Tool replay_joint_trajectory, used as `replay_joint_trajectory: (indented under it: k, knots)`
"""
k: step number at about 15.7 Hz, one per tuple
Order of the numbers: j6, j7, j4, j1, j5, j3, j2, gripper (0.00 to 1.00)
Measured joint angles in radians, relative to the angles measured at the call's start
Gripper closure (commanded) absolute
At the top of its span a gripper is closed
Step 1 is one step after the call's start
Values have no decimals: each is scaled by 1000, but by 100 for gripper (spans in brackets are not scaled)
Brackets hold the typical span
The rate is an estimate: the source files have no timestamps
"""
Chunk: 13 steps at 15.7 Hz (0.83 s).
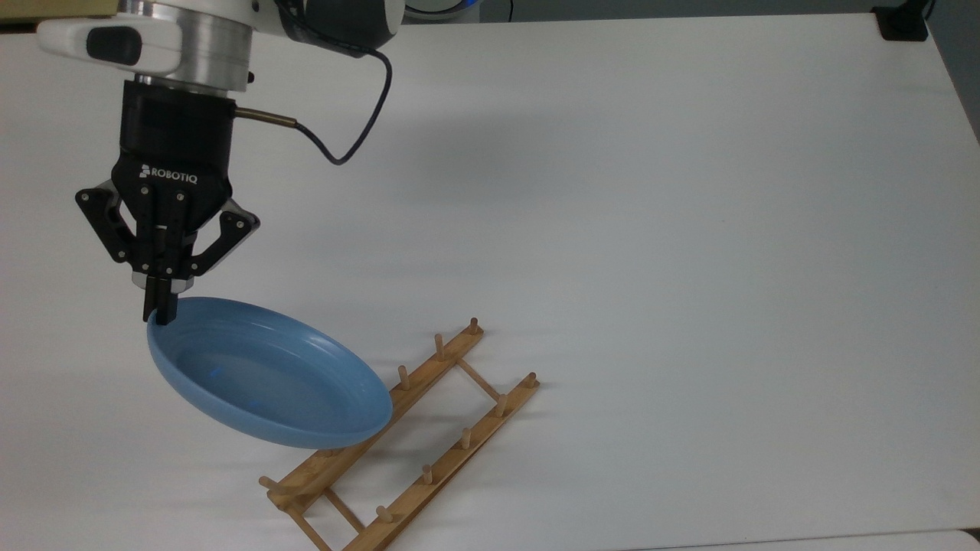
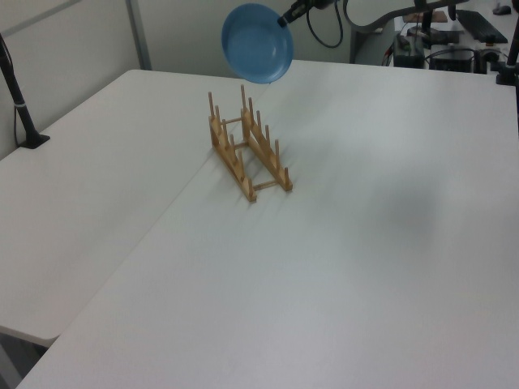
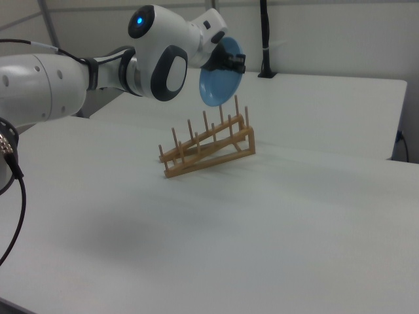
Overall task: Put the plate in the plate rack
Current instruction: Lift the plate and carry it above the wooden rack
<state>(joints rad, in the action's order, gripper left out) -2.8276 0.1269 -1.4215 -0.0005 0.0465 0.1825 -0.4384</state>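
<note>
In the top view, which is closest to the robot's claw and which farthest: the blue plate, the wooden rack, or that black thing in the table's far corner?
1. The plate, gripped at its rim by the gripper.
2. The plate rack, toward the top view's bottom, just left of centre.
3. The black object, at the top view's upper right corner.

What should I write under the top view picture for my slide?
Black two-finger gripper holds a round light-blue plate by its rim above a light-brown wooden plate rack.
</note>
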Motion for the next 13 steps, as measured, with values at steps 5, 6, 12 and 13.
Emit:
replay_joint_trajectory:
  k: [5,6,12,13]
  knots:
    - [-64,0,0,34,-9,0,-11,100]
    - [-65,0,0,41,-25,1,-12,100]
    - [-65,-1,-3,162,-110,104,-44,100]
    - [-65,-1,-3,181,-116,124,-53,100]
